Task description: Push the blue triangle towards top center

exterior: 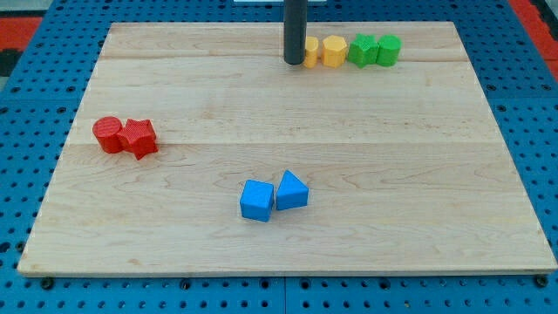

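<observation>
A: Start at my tip (294, 62). Where is it?
B: Top centre of the wooden board (436, 218), down on the surface. It's just a straight dark rod, no jaws on it, so nothing to call wide, narrow or holding. It sits right at the left side of a yellow block (310, 51), partly covering it; can't tell if they touch.

A: What's next to that?
B: Second yellow block (334, 51), looks hexagonal, just beside the first. Then two green blocks to the view's right, a green one (363, 50) and another green block (388, 50), touching each other. All four make a row along the view's top edge.

A: Blue triangle?
B: Lower middle of the board, blue triangle (292, 190), well apart from my tip, almost straight below it in the view. A blue cube (256, 201) touches it on the view's left.

A: Anything else?
B: Red cylinder (108, 134) and a red star-shaped block (139, 138), touching, at the view's left side. Blue pegboard (540, 131) around the board
</observation>
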Controlling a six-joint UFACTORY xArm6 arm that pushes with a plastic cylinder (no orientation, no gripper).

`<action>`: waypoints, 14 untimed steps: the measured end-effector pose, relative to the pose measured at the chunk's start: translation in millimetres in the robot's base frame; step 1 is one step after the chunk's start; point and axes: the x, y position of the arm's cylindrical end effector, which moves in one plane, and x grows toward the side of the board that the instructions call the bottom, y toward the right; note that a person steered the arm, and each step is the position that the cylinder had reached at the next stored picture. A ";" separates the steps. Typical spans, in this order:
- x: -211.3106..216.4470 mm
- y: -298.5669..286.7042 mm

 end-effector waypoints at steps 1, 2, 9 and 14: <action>0.0 24.3; 10.2 25.4; 298.7 91.3; 187.5 4.9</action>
